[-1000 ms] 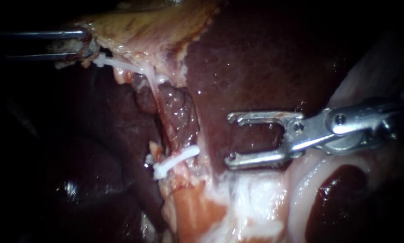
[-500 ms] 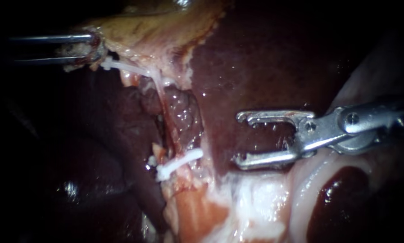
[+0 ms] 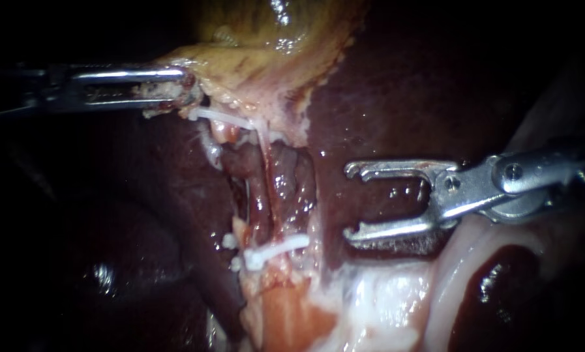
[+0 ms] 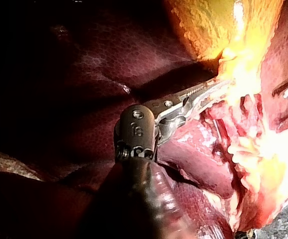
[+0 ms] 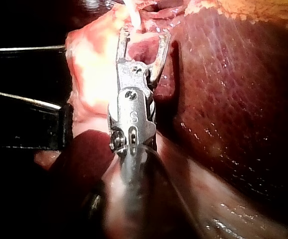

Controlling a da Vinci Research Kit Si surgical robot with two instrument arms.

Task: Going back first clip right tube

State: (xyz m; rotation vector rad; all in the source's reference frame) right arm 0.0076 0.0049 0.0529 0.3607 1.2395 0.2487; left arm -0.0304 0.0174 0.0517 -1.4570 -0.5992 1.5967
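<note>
Step in hand: I judge that the right instrument (image 3: 351,202) is to retreat from the clip (image 3: 279,248), which already sits on the tube.
Right jaws: wide open and empty, at the right middle of the endoscope view, well apart from the clip.
Left jaws: the left instrument (image 3: 184,88), at the upper left, is closed on the pale edge of the gallbladder (image 3: 266,45) and holds it stretched.
Clip's place: lower centre, lying across the lower end of the tube (image 3: 285,195); whether this is the right tube I cannot tell.
How to do it well: retreat along the line of the shaft, with the lower jaw kept off the liver (image 3: 403,98); the left hold should stay even, so that the tube is not pulled against the clip.
Materials: the clip is white, thin and stiff-looking; the jaws are bright metal with hooked tips.
Textures: the liver is dark, smooth and wet; the gallbladder is yellow-green; the pale fatty tissue (image 3: 383,293) looks soft.
Unclear: a white strand (image 3: 224,117) beside the left jaws, clip or fibre, I cannot say.
</note>
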